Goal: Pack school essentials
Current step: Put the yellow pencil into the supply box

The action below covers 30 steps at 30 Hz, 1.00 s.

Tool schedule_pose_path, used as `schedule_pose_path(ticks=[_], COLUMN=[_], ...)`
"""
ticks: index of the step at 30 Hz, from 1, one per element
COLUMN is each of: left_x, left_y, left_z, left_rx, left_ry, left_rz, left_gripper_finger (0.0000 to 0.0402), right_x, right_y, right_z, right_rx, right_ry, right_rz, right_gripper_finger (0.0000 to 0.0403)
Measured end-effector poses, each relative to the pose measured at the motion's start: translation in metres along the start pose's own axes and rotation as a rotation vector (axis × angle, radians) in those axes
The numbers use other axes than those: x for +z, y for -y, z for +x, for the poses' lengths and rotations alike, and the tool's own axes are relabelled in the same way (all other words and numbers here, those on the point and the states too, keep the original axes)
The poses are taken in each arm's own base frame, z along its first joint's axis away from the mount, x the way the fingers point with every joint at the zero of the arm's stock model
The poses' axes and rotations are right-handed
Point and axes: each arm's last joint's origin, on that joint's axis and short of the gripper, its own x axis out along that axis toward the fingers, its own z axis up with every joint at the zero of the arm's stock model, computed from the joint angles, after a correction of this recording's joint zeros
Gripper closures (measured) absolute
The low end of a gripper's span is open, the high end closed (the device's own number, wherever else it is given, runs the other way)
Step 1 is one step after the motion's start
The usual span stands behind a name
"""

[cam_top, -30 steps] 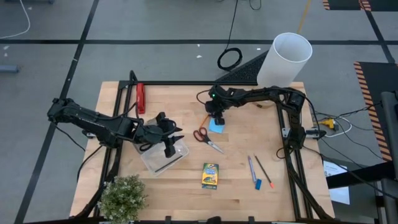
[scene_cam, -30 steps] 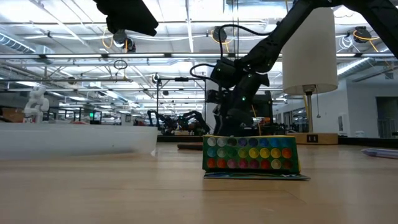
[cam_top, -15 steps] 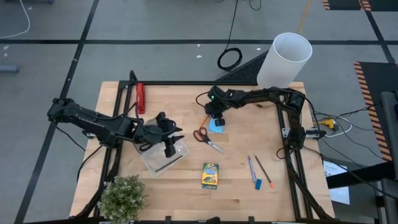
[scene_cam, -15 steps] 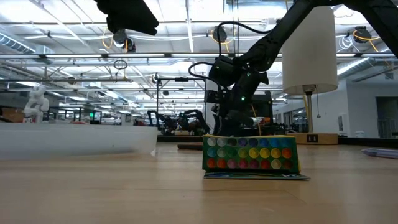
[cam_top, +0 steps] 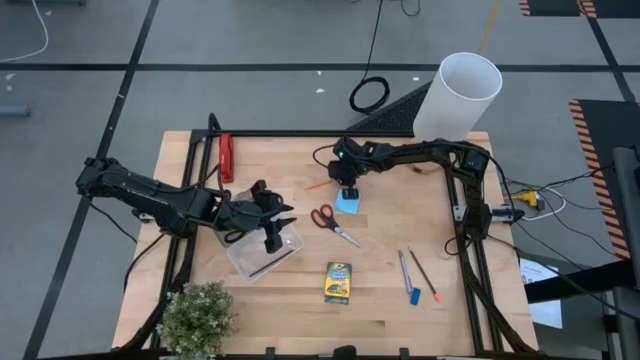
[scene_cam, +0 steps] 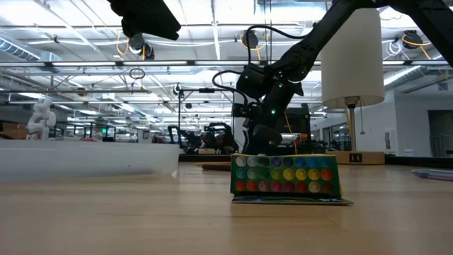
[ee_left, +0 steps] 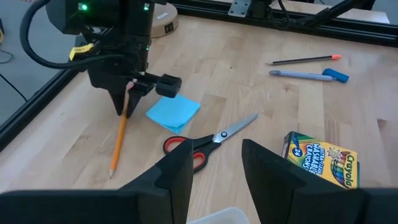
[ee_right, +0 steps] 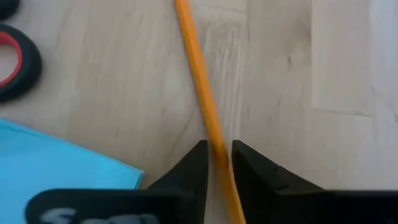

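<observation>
So the whole tabletop (cam_top: 380, 300) is in play here, and I'll place everything off the light-blue notepad (cam_top: 349, 202) since that's where the action is. Biggest thing is the clear plastic case (cam_top: 265, 252), well off to the notepad's left and a bit nearer the front edge, with the left hand (cam_top: 277, 224) hovering over it, fingers spread and holding nothing. Next, the crayon box (cam_top: 339, 282) sits toward the front edge from the notepad, and the red-handled scissors (cam_top: 333, 222) lie just beside the notepad's front-left corner. The blue pen (cam_top: 403, 270) and dark pencil (cam_top: 423, 275) are well apart from it, front-right. Then the skinny one: the orange pencil (ee_right: 202, 99) lies just off the notepad's left edge, and the right hand (ee_right: 217, 163) is right down on it, fingers pinched in around the shaft with barely any gap. My worry is that the grip looks to be near one end rather than the middle, so I'd guess the pencil could pivot or swing when lifted. It's also thin and round, so it might roll out of the pinch. And those fingers are close enough to the notepad that a sloppy lift could drag the pad along or nudge the scissors.
</observation>
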Motion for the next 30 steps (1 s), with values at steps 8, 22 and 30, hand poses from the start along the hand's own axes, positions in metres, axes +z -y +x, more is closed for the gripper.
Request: schedule_pose_path(ticks=[8, 22, 30], left_x=[0.000, -0.001, -0.001], left_y=[0.000, 0.002, 0.002], left_z=[0.000, -0.001, -0.001], left_rx=[-0.002, -0.006, -0.007], left_ry=[-0.001, 0.000, -0.001], left_rz=[-0.006, -0.007, -0.007], left_gripper_finger=[0.0261, 0.0261, 0.0261], right_x=[0.001, -0.020, -0.022], right_y=[0.004, 0.016, 0.015], right_z=[-0.007, -0.006, -0.006], right_rx=[-0.013, 0.031, 0.054], right_ry=[0.004, -0.088, -0.090], right_rz=[0.015, 0.063, 0.062], right_gripper_finger=[0.0277, 0.0310, 0.0382])
